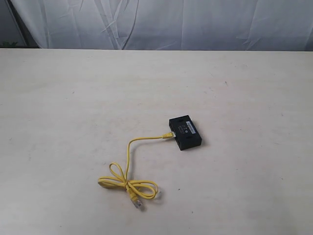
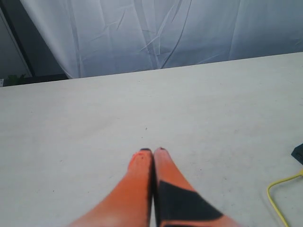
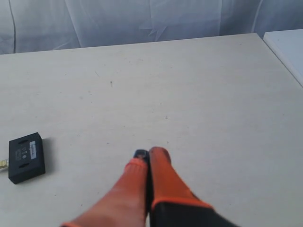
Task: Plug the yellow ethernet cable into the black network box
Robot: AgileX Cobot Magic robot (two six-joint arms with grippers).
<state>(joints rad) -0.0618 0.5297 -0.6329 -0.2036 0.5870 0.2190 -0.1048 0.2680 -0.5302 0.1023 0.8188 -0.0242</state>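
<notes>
On the table, near its middle: a small flat matte-black rectangular plastic network box (image 1: 185,132) lies flat on the pale beige tabletop (image 1: 73,107), label strip facing up. The right wrist view shows it too (image 3: 27,157). The left wrist view catches only a dark corner at the frame's edge (image 2: 299,153).
Cable: a thin bright-yellow ethernet cord (image 1: 128,159) runs from the box's side, bends down toward the camera in the exterior view, and ends in a loose bow-like loop lying on the tabletop, well apart from the box.
Near plug: the small near plug (image 1: 168,134) meets the side of the box that faces left in the exterior view; how deep it sits cannot be told.
Free plug: the clear free plug (image 1: 139,204) rests on the tabletop just past the loop, touching nothing else.
Left pincer: the orange-fingered left pincer (image 2: 152,150) has its tips pressed together with nothing between them. It hangs over bare tabletop, and a stretch of the yellow cord (image 2: 277,198) lies off to one side, apart from it.
Right pincer: the orange right pincer (image 3: 149,152) is likewise closed on nothing, well clear of the box.
Exterior view: neither arm shows.
Backdrop: a creased white cloth (image 1: 146,24) hangs behind the table's far edge.
</notes>
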